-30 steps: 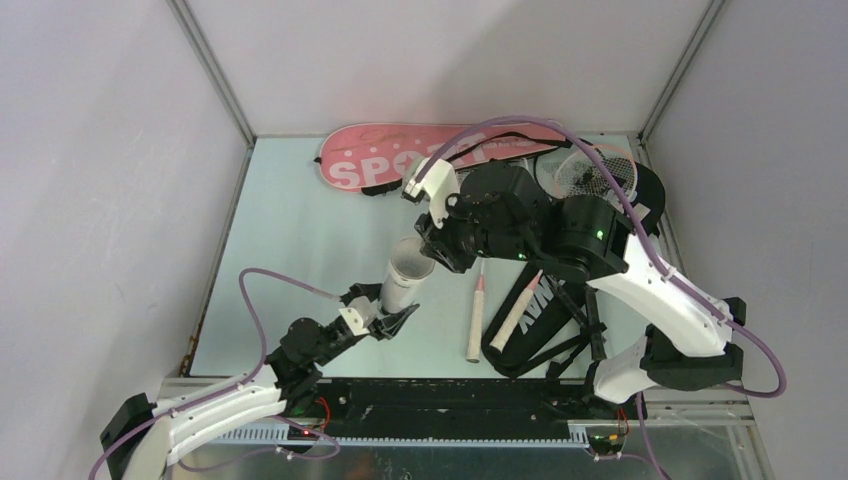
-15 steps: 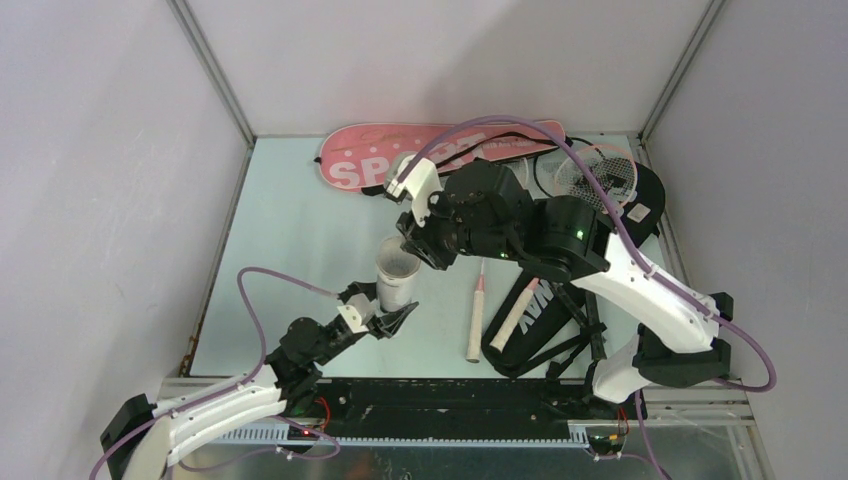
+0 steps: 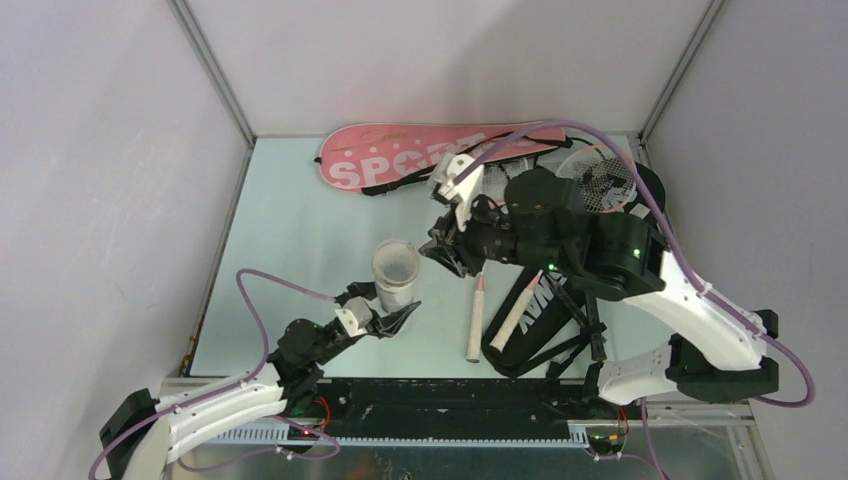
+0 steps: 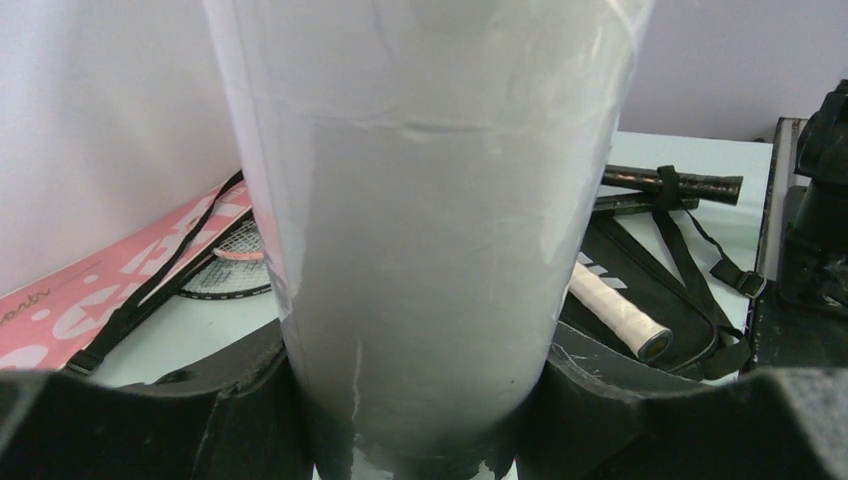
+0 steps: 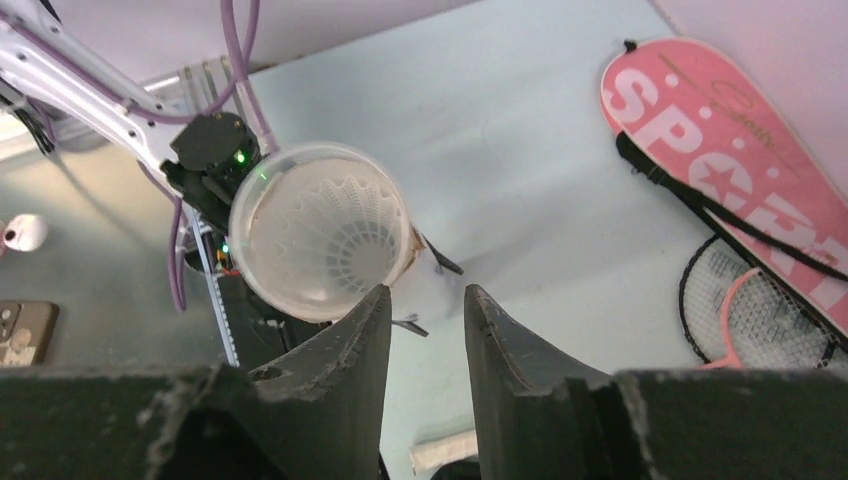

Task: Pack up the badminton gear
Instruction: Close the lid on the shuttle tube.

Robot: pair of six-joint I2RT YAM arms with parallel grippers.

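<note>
Lying beyond the tube [image 3: 395,278], the pink bag [image 3: 375,160] reads "SPORT".

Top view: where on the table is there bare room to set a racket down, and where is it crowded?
Free: the left half of the table, bordered by the left wall, the pink bag and the tube. Crowded: the right side, where racket handles, the black bag and the right arm fill it.
</note>
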